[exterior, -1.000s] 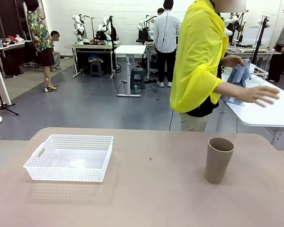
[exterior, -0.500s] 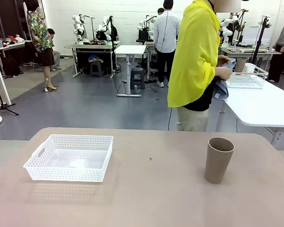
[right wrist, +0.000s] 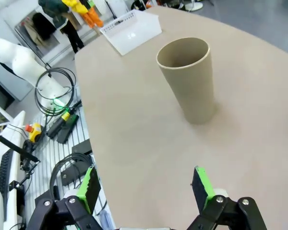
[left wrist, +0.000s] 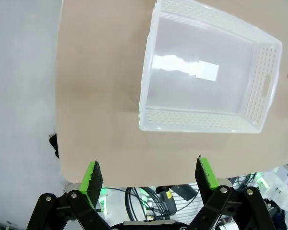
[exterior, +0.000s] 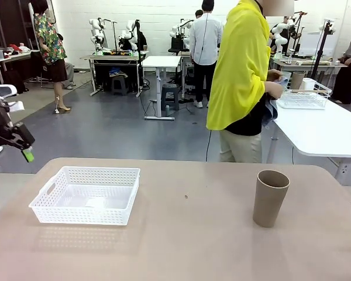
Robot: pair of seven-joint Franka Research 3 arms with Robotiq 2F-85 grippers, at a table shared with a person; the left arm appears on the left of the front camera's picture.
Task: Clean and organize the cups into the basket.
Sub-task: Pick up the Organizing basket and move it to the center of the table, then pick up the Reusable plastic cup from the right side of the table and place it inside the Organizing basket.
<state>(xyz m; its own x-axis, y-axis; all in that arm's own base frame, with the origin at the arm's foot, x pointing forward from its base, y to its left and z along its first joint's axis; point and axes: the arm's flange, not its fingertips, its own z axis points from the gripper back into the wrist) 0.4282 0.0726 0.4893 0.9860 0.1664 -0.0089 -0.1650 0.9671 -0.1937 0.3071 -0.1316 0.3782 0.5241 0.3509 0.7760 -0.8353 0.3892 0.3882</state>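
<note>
One tall tapered tan cardboard-brown cup (exterior: 270,198) stands upright on the right of the beige table (exterior: 187,246), well apart from the shallow white perforated plastic basket (exterior: 82,215) on the left. It looks light, stiff and easy to topple (matte, so hardly slippery), so a grip across mid-body should suit. The left gripper (left wrist: 151,175) hangs high beside the basket, jaws apart. The right gripper (right wrist: 146,184) faces the cup, jaws apart. The way between looks open; a person in a yellow top (exterior: 240,76) stands beyond the far edge.
</note>
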